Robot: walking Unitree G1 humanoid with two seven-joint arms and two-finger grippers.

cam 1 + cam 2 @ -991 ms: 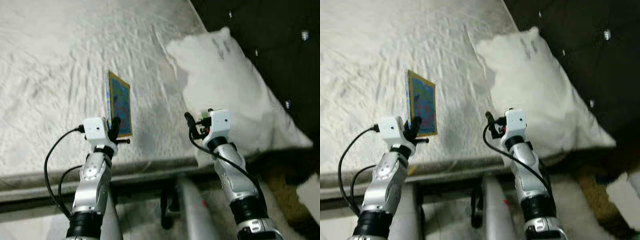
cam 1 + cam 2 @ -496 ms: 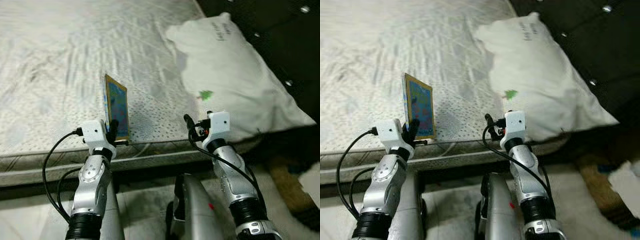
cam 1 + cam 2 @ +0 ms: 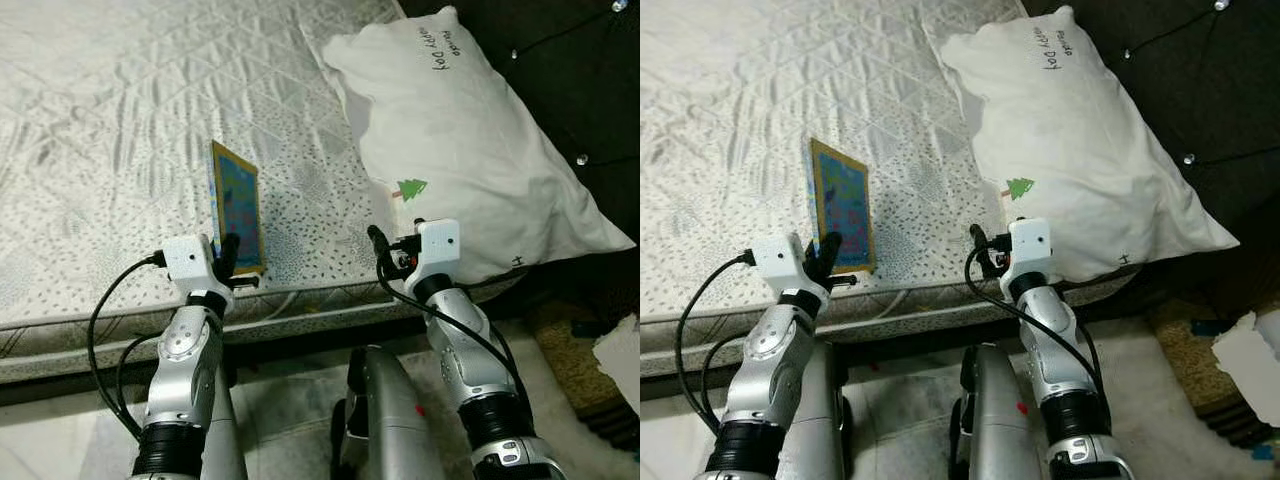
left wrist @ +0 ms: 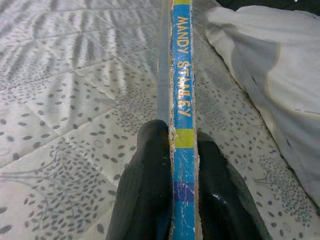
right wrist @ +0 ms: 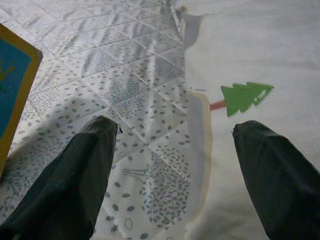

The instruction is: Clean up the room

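Head views: left gripper (image 3: 232, 262) clamped on a thin book (image 3: 238, 206), held upright on edge over the bed (image 3: 100, 120) near its front edge. Right gripper (image 3: 992, 252) raised beside the pillow (image 3: 1080, 140).

Left wrist: spine reading "MANDY STANLEY" pinched between both fingers (image 4: 147, 185).

Right wrist: fingers (image 5: 75, 170) spread wide, holding nothing, above pillow's green tree mark (image 5: 245, 96).

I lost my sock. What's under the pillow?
The pillow lies on the mattress, hanging past its edge. Whatever is beneath stays covered. Nearby, the left gripper holds a book.
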